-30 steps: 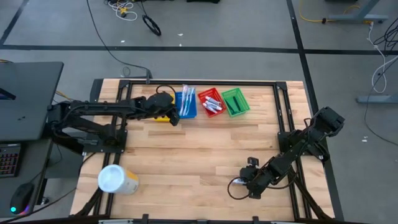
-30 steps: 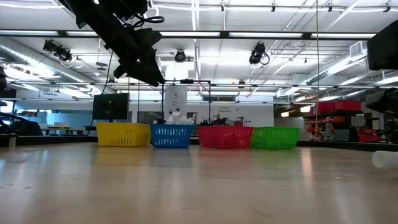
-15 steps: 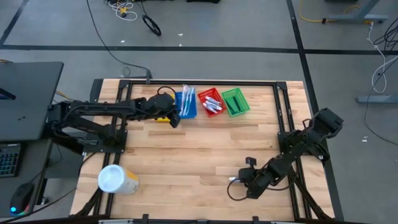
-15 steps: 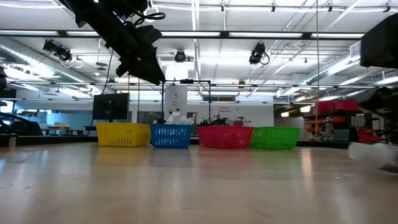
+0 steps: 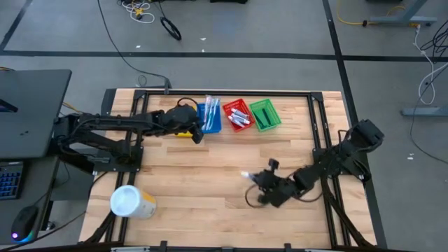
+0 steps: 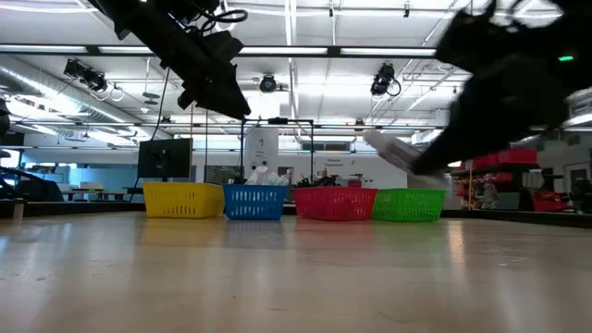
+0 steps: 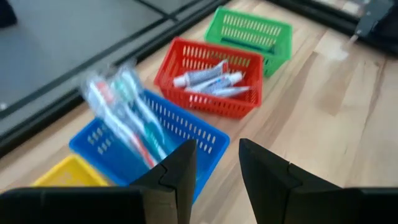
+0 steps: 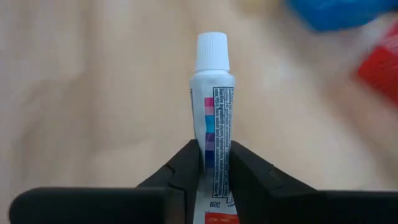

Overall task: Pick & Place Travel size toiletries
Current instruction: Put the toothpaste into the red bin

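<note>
Toothpaste tube (image 8: 212, 118), small and white with a white cap and a coloured print strip, sits pinched between the two fingers of the right gripper (image 8: 213, 163), its cap pointing forward past the fingertips. In the high view the tube (image 5: 246, 174) shows as a pale speck at the tip of the right gripper (image 5: 255, 183), over bare wood near the middle of the table (image 5: 210, 182).

Half a second ago that gripper was lower and nearer the table's front edge; it has since lifted and swung toward the baskets, and in the low view the tube (image 6: 393, 153) now hangs well above the tabletop.

The right arm reaches in from the right edge, stretched low across the boards. The left gripper (image 7: 214, 165) hovers with fingers parted by the blue basket (image 7: 186, 127), which holds toothbrushes (image 7: 124, 112); the red basket (image 7: 208, 81) holds tubes (image 7: 208, 78), with the green basket (image 7: 249, 34) beyond.
</note>
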